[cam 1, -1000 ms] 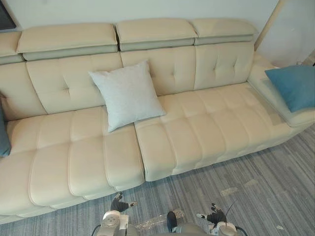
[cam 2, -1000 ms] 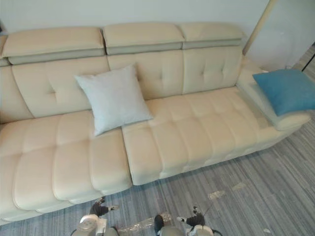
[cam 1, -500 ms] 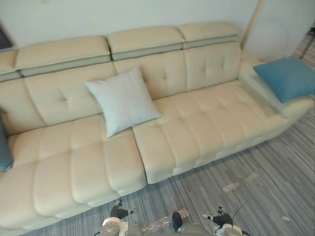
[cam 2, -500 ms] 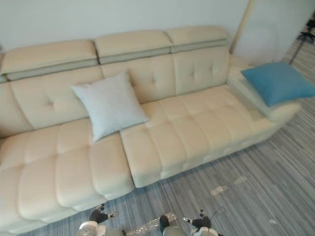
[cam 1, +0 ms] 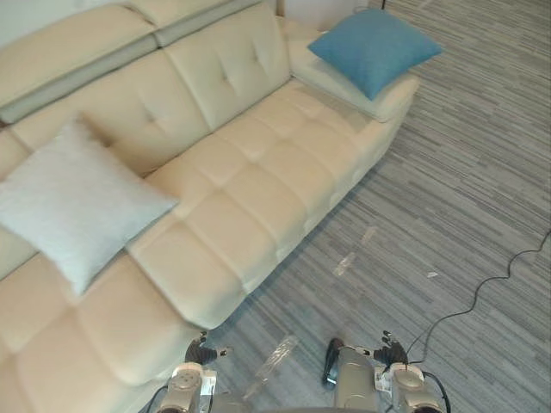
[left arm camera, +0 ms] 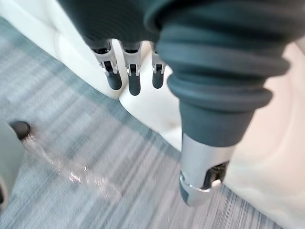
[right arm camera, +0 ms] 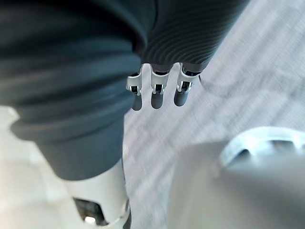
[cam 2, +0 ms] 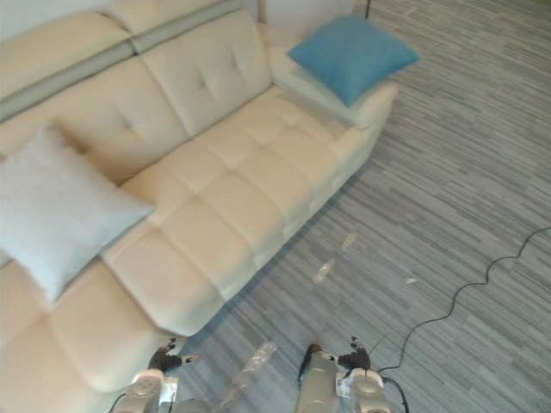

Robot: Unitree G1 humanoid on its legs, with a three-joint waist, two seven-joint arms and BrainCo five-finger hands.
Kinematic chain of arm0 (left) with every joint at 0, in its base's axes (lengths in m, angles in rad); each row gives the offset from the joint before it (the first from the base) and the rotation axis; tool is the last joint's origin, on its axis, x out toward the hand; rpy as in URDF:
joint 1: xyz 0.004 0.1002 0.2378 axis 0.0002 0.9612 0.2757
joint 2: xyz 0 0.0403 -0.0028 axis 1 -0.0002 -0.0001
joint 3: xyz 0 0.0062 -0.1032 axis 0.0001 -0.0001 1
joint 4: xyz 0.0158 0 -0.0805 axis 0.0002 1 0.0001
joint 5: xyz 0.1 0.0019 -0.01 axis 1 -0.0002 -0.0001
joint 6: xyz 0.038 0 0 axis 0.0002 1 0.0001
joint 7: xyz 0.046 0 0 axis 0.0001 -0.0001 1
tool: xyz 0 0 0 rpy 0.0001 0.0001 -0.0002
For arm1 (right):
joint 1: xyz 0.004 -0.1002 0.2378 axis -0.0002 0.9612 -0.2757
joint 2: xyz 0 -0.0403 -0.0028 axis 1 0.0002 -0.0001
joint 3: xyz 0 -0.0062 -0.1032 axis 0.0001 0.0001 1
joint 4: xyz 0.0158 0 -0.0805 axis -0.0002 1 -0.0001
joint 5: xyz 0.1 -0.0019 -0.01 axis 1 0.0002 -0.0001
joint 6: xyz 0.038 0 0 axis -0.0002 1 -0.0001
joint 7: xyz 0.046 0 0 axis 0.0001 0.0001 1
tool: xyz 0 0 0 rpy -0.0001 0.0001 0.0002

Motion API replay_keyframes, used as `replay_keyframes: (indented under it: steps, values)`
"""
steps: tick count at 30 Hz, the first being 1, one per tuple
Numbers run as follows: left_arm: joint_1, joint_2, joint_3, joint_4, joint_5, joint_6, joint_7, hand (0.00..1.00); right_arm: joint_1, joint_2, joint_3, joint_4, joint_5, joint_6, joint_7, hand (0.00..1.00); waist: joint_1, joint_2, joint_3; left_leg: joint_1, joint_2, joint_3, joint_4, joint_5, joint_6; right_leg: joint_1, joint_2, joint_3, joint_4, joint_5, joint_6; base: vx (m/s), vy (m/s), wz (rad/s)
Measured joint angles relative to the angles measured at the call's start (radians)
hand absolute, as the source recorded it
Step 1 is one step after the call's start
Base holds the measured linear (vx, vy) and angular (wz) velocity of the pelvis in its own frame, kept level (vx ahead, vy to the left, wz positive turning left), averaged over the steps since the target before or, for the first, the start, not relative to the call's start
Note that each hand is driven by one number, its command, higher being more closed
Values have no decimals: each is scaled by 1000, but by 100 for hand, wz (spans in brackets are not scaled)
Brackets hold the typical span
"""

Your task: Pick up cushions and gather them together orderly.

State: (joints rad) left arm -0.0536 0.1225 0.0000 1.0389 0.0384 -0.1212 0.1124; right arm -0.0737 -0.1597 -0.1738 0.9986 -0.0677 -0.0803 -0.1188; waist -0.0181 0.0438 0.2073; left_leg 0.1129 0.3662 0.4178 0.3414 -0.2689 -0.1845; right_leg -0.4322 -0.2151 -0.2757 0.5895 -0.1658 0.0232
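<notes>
From where I stand, the cream sofa (cam 1: pixel 258 181) runs slantwise across the room. Its leather-like skin is smooth and its seat is quilted into plump squares, with button tufts dimpling the back and padded headrests along the top. A pale grey-white cushion (cam 1: pixel 73 202), square and nubbly in weave, sits on the seat near the middle of the sofa, tilted back against the backrest. Well apart from it, at the far right end, a blue cushion (cam 1: pixel 374 47) of finer, flat cloth lies on the low padded arm, one corner reaching past the arm's outer edge. A long run of seat squares lies between the two. The floor (cam 1: pixel 465 198) is a grey carpet streaked in thin lines, and it spreads wide to the right of the sofa's rounded front edge. A crinkled clear plastic strip (cam 1: pixel 274 361) lies on the carpet near that edge, with a few smaller shiny scraps (cam 1: pixel 355 251) further out. The left hand (cam 1: pixel 200 353) hangs low just beside the seat's front corner; its fingers (left arm camera: pixel 134 83) are loose and nearly straight, thumb (left arm camera: pixel 202 174) apart, holding nothing. The right hand (cam 1: pixel 392 351) hangs over the carpet, its fingers (right arm camera: pixel 157 95) likewise relaxed and empty.
</notes>
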Motion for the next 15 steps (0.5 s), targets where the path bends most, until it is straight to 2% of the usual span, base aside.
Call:
replay_keyframes:
  steps: [1,2,3,4,5,6,7,8,9,10,11,12,13,14,15]
  values:
    - [-16,-12,1,-1,0,-1,0,0,-2,-14,1,2,-1,3,1,0,-4,-11,7,25,-3,-11,-10,60,-34,-17,2,18,59,-49,-13,230,-420,-35]
    - [-18,-21,1,-3,0,-3,0,0,-2,-21,1,5,-2,3,1,0,-4,-11,7,28,-1,-24,0,88,-48,-18,9,22,72,-65,-18,230,-341,-35]
    - [-15,-32,1,-7,0,-5,-1,0,-1,-37,3,8,-3,3,1,0,-7,-10,5,17,8,-51,39,128,-40,-13,28,31,74,-84,-24,215,-317,-41]
    - [-10,-41,1,-7,-1,-6,0,0,3,-37,8,8,-4,2,3,0,-17,-9,5,-42,33,-103,159,196,21,12,55,37,57,-105,-26,313,-433,-45]
    - [-2,-44,1,-7,-1,-5,0,0,14,-32,13,12,-4,2,5,0,-21,-8,5,-84,57,-130,260,279,103,43,76,37,32,-117,-29,322,-352,-52]
    - [20,-48,1,-7,-1,-5,-1,0,41,-23,16,17,-4,2,5,0,-23,-6,6,-140,90,-158,422,350,184,114,108,47,-17,-115,-58,274,-232,-39]
    - [26,-50,1,-7,-1,-5,-1,0,46,-21,16,19,-4,3,5,0,-23,-8,7,-154,93,-164,463,332,184,131,114,50,-29,-117,-70,298,-163,-57]
    - [49,-57,1,-8,-1,-4,-2,0,73,-12,18,23,-3,3,4,0,-19,-7,7,-216,49,-212,633,193,152,222,142,73,-94,-121,-97,362,-99,-52]
    - [51,-56,1,-22,-1,-4,-4,0,89,-9,15,39,-1,3,5,0,-14,-9,7,-261,-24,-237,671,125,134,281,149,88,-143,-116,-102,369,-67,-67]
    - [55,-59,0,-29,-1,-4,-4,0,98,-10,7,46,3,10,5,0,-11,-5,5,-296,-74,-232,658,82,136,316,156,105,-174,-111,-103,367,0,-66]
    - [54,-64,-7,-32,-1,-5,-4,0,104,-6,-5,49,9,12,4,0,-3,3,1,-334,-126,-206,600,40,123,348,160,128,-201,-99,-89,247,40,-63]
    - [54,-64,-16,-32,-1,-5,-4,0,106,-3,-12,48,11,12,4,0,2,5,-1,-347,-145,-192,557,29,121,358,161,142,-211,-100,-89,320,83,-76]
    - [52,-65,-26,-36,-1,-5,-7,0,103,1,-32,48,27,12,4,0,9,9,3,-383,-188,-173,438,14,124,383,160,174,-231,-100,-88,268,91,-60]
    - [47,-66,-31,-36,-1,-4,-8,0,100,5,-46,48,29,12,4,0,12,10,5,-398,-221,-185,345,14,125,400,155,186,-243,-99,-87,412,177,-70]
    - [47,-73,-42,-42,-1,-4,-6,0,104,13,-66,48,31,9,-2,0,15,12,4,-390,-290,-247,103,58,86,423,143,209,-260,-108,-62,340,176,-45]
